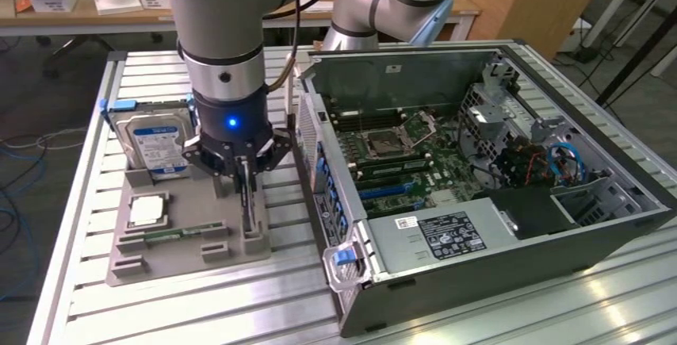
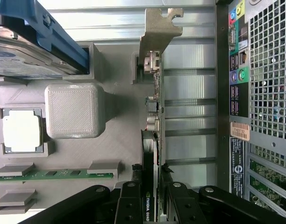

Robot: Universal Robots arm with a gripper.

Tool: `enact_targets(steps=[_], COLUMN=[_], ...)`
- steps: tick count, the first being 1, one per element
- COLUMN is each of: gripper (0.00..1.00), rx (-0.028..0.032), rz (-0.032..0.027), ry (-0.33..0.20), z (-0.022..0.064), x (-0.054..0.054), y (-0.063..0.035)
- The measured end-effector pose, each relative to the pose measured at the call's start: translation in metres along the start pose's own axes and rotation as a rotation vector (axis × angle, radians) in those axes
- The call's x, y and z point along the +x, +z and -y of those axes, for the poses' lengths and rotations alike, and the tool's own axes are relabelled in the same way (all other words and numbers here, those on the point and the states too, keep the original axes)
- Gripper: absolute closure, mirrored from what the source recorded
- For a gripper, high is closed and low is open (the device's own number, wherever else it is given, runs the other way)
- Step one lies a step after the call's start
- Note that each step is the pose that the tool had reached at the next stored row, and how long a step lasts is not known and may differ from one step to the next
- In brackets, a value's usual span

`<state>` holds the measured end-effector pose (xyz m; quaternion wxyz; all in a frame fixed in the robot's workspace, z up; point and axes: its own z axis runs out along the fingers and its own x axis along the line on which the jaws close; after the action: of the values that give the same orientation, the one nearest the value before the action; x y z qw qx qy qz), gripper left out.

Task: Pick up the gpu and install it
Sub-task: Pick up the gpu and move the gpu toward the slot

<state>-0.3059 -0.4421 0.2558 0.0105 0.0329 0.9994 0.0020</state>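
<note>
1. In the exterior view, the slatted metal table [image 1: 74,297] has its left edge at 9 o'clock, with bare slats along it and more bare slats at 6 o'clock, in front of the holder.
2. A grey holder tray [image 1: 174,264] lies on the table. At its 11 o'clock corner a silver hard drive [image 1: 154,145] with a blue-white label stands upright.
3. A square processor chip [image 1: 146,211] lies flat in the tray at 8 o'clock from the gripper. A narrow green memory stick [image 1: 174,234] lies just below it.
4. A grey cube-shaped post [image 2: 74,110] rises from the tray between the hard drive and the card.
5. The gripper [image 1: 246,177] hangs straight down over the tray's right side. It is partly closed, one finger pressed on each flat face of the gpu [image 2: 152,149].
6. The gpu stands on edge in its tray slot, thin and black. Its silver end bracket [image 2: 158,32] points away from the fingers.
7. At 3 o'clock from the card a narrow strip of bare slats is the only gap before the computer case [image 1: 476,289].
8. The case lies open on its side. Its perforated rear wall and ports [image 2: 239,60] face the card, close by.
9. Inside are the motherboard [image 1: 407,155] and, at 5 o'clock, a labelled power supply [image 1: 445,230].
</note>
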Motion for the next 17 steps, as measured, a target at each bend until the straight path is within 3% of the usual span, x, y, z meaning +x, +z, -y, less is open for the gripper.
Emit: enact_targets(steps=[9, 17], gripper=[0.74, 0.74], rx=[0.0003, 0.0003], rz=[0.0, 0.0], ry=[0.0, 0.0], z=[0.0, -0.0001], x=[0.0, 0.0], y=[-0.0029, -0.0148])
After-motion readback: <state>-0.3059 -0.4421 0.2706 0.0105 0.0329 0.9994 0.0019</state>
